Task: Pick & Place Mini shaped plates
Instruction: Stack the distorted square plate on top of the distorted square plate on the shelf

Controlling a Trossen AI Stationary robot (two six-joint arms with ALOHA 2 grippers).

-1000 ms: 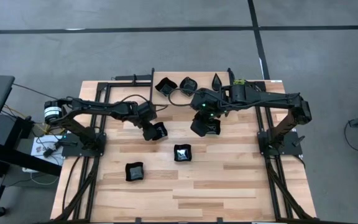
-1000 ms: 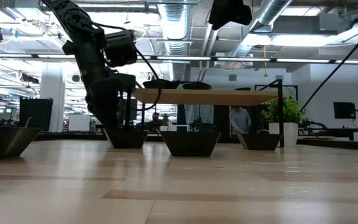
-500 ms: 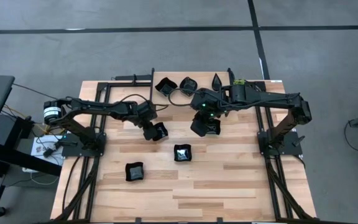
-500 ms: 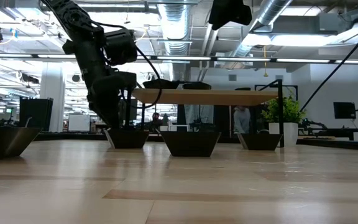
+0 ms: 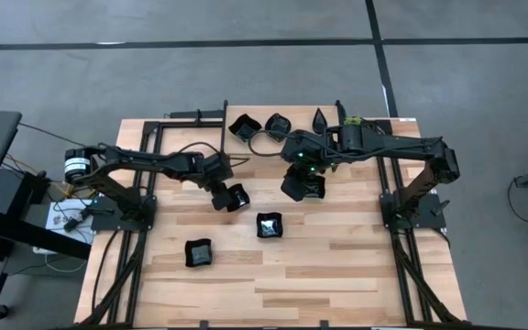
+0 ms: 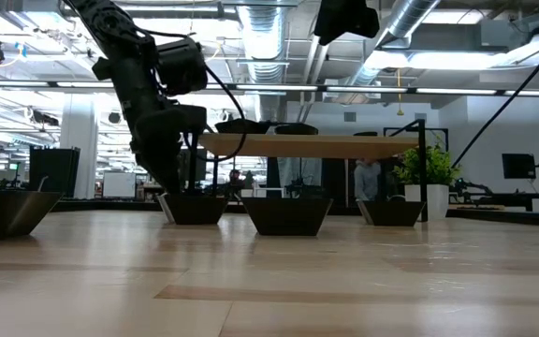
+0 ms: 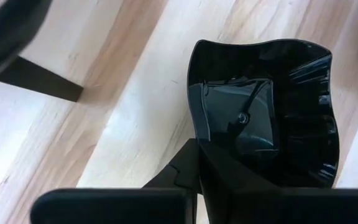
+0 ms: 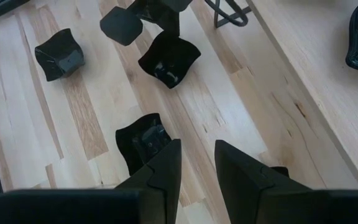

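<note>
Plates, small glossy black dishes, lie scattered over my wooden table (image 5: pixel 337 266). From above, my left gripper (image 5: pixel 225 199) has its fingers pinched on the rim of a square plate (image 5: pixel 237 196) near the table's middle. My right gripper (image 5: pixel 302 186) hangs over another square plate (image 5: pixel 312 188); it does not hold that plate. Two plates sit nearer the front, three along the back edge.

At table height, my left arm reaches down to a plate (image 6: pixel 193 208) resting on the wood.

My left wrist camera shows my closed fingers (image 7: pixel 229 180) clamped on the wavy rim. I judge most placing remains undone. No readable writing anywhere.
</note>
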